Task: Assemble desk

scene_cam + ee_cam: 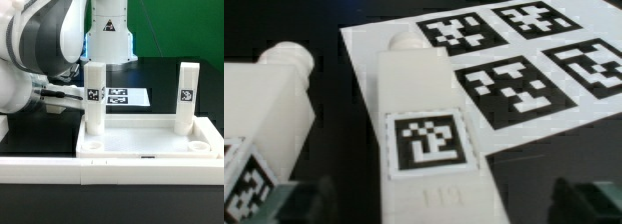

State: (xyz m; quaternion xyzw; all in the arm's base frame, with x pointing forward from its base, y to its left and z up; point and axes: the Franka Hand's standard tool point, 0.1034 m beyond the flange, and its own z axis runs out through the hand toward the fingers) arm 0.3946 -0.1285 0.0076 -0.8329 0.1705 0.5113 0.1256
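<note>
The gripper (446, 208) is spread wide. Its fingertips (299, 205) flank a tagged leg (434, 130) with dark gaps on both sides, so it holds nothing. Only the wrist view shows this, along with a second white tagged part (269, 100) just beside the leg. The exterior view alone shows the tabletop (150, 148) rim-up, with one leg upright at its far corner on the exterior view's left and another leg (187, 95) at the right corner. The arm (40, 50) bulks over the left, hiding the jaws. Behind lies the marker board (125, 97) on the black table (40, 135). A white rail (110, 172) runs in front and a green backdrop (180, 30) hangs behind.
</note>
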